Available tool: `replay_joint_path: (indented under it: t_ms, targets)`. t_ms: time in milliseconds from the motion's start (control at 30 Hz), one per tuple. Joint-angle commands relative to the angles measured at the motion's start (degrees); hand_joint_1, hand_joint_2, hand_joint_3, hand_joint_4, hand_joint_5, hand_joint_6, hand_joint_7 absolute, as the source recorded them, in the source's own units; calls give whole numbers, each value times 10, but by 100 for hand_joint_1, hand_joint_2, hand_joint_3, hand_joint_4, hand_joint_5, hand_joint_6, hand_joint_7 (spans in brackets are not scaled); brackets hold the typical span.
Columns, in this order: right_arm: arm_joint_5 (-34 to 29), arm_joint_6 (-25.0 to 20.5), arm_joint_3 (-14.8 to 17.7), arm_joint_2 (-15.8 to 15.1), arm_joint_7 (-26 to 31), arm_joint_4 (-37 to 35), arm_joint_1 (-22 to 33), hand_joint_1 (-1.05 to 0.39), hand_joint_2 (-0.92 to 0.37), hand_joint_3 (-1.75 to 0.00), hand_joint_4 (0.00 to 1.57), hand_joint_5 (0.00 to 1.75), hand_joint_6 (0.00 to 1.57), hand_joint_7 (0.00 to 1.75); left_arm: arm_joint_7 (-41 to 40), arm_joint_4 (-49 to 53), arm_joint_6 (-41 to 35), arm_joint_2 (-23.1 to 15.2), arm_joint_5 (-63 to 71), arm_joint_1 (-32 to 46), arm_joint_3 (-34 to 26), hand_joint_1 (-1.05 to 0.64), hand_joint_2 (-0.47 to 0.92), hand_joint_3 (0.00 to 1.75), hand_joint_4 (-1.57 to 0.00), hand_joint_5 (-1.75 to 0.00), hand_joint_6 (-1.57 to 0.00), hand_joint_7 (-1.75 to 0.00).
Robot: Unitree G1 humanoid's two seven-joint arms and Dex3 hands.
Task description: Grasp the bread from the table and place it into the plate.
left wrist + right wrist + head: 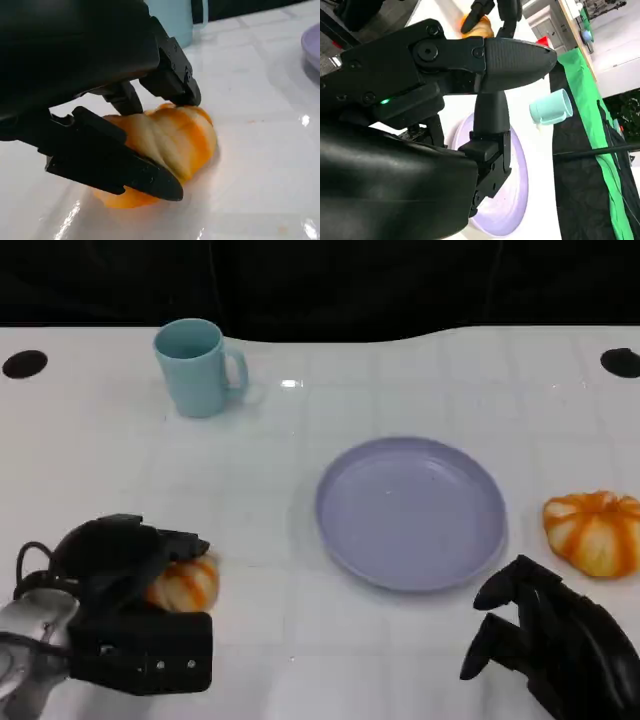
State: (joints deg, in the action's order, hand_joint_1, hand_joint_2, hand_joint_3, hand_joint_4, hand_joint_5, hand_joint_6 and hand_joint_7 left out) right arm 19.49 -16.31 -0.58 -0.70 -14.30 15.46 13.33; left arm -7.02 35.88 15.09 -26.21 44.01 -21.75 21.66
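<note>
While the left robot hand (120, 570) sits nearest the camera at the desk's front-left, its black fingers (125, 172) are wrapped around the small orange-and-cream striped bread roll (185, 583), thumb side under one flank, other fingers over the top, so it's closing on the roll, which looks to be still resting on the glossy white desk (300, 490). Wrist view shows fingers on both sides. Right robot hand (550, 635) is at the front-right, fingers curled in loosely, holding nothing. Just beyond it, a second orange-striped pumpkin-shaped bun (593, 530) sits untouched near the right edge. Mid-desk: the round lavender plastic plate (410, 512), well apart from the roll, to its right and a bit further back. Far left: a pale teal ceramic mug (197, 367), upright, handle to the right. Handling guess: roll is light and soft, and looks squashy, so too much squeeze would dent it; the glazed surface may be a bit slick. Best hold is across the widest part of the body, opposing sides, which is roughly what it's closing on. Next: finish the grip, lift clear, carry right, release over the plate centre.
</note>
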Motion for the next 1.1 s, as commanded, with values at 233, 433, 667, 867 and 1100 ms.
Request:
replay_joint_path:
  t_ms: [233, 433, 667, 867, 1100]
  targets:
    - [6, -1, 7, -6, 0, 6, 0, -52, -92, -52, 63, 175, 45, 169, -210, 120, 86, 25, 9, -29, 14, -20, 78, 75, -86, -175, -67, -173]
    - [8, -1, 9, -5, 0, 1, -3, -50, -92, -53, 62, 175, 43, 168, -250, 139, 110, 27, 7, -40, 20, -20, 65, 97, -86, -175, -64, -175]
    - [9, -2, 9, -3, 0, -4, -6, -50, -92, -52, 62, 175, 41, 168, -233, 112, 123, 29, -21, -39, 7, -21, 57, 107, -88, -175, -66, -175]
    - [8, -1, 10, -4, 0, -8, -8, -50, -92, -52, 62, 175, 41, 170, -141, 76, 132, 43, -114, -34, -30, -19, 54, 116, -87, -175, -67, -175]
    - [8, -2, 11, -5, 0, -9, -9, -50, -92, -53, 60, 175, 41, 171, -72, 4, 85, 53, -147, -35, -57, -17, 51, 116, -88, -175, -68, -175]
